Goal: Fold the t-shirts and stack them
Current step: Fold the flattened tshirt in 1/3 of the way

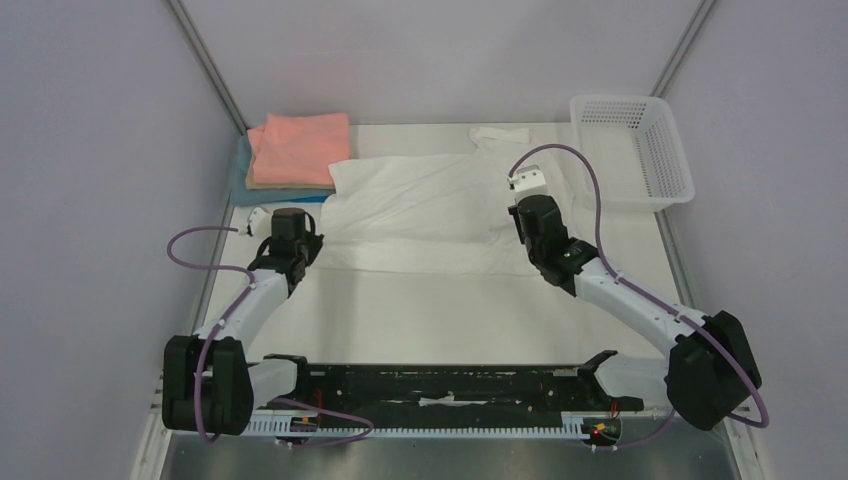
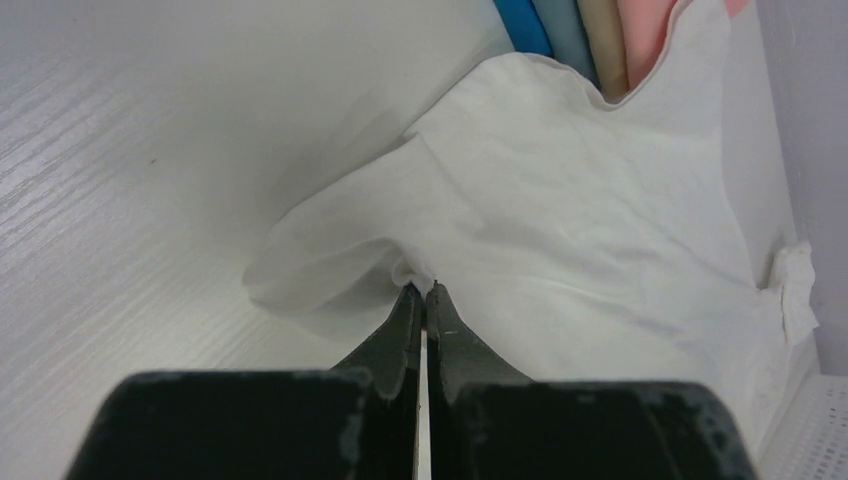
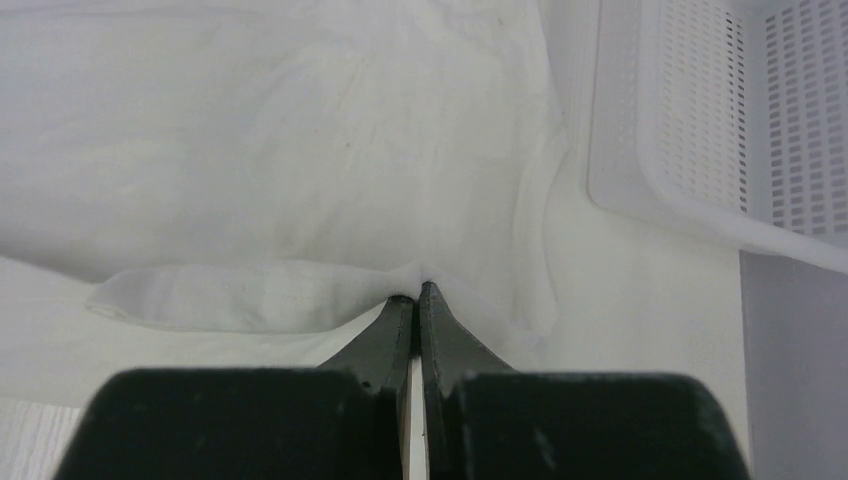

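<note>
Now, step: folding the white shirt (image 1: 420, 215).
Left gripper (image 2: 421, 290): pinched on its edge.
Right gripper (image 3: 415, 292): likewise.
Next: probably let go of the shirt.

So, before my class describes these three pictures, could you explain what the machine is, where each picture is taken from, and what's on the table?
Two robot arms are bolted at the table's near edge. The overhead view looks down from behind them; each of the other two comes from a camera on one wrist. A white t-shirt lies spread on the table. The left end effector and the right end effector are each shut on an edge of it. At the far left sits a stack of folded shirts, salmon-pink on top. A white lattice basket stands at the far right.
</note>
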`<state>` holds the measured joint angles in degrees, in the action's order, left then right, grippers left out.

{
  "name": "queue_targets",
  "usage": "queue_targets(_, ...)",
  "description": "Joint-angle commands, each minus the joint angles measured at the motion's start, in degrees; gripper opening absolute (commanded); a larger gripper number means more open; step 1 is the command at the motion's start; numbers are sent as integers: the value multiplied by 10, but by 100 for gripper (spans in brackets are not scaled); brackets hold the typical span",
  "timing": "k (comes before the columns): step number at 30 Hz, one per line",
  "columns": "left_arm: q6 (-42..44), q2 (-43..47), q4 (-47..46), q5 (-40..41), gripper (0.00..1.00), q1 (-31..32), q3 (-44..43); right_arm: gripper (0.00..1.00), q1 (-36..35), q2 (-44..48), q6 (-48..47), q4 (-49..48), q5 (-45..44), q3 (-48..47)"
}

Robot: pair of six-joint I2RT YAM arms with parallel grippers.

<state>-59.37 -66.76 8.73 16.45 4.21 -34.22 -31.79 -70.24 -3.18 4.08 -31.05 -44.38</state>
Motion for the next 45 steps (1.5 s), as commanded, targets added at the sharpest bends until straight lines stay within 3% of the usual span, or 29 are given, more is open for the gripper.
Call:
queue_targets(1, -25, -13, -48, 42, 2, -3, -26, 0, 15, -31, -18, -62, 28, -35)
queue_targets(13, -17, -101, -79, 32, 2, -3, -60, 0, 42, -103, -23, -110, 4, -61)
queue_targets(24, 10, -151, -82, 37, 2, -3, -86, 3, 69, -193, -32, -132, 44, -108)
queue_targets(26, 15, -166, -76, 34, 10, -4, -96, 5, 73, -219, -34, -131, 42, -123)
queue_targets(29, 18, -174, -75, 47, 34, -4, -104, 8, 80, -259, -34, -132, 42, -151)
queue_targets(31, 25, -169, -64, 59, 58, -4, -115, 11, 85, -287, -36, -132, 34, -178)
queue_targets(33, 38, -155, -46, 66, 75, -4, -129, 23, 90, -316, -44, -130, 17, -213)
queue_targets(35, 49, -136, -23, 69, 77, -4, -143, 52, 89, -334, -43, -105, -8, -258)
queue_targets(36, 56, -125, -13, 65, 78, -3, -147, 71, 89, -337, -37, -84, -10, -276)
queue_targets(38, 70, -104, -7, 41, 79, -3, -148, 97, 90, -326, -16, -55, -10, -284)
queue_targets(42, 84, -87, -17, -45, 80, -3, -137, 98, 89, -250, 28, -44, 43, -202)
queue_targets(45, 87, -110, -69, -139, 81, 5, -120, 98, 90, -187, 64, -91, 163, -105)
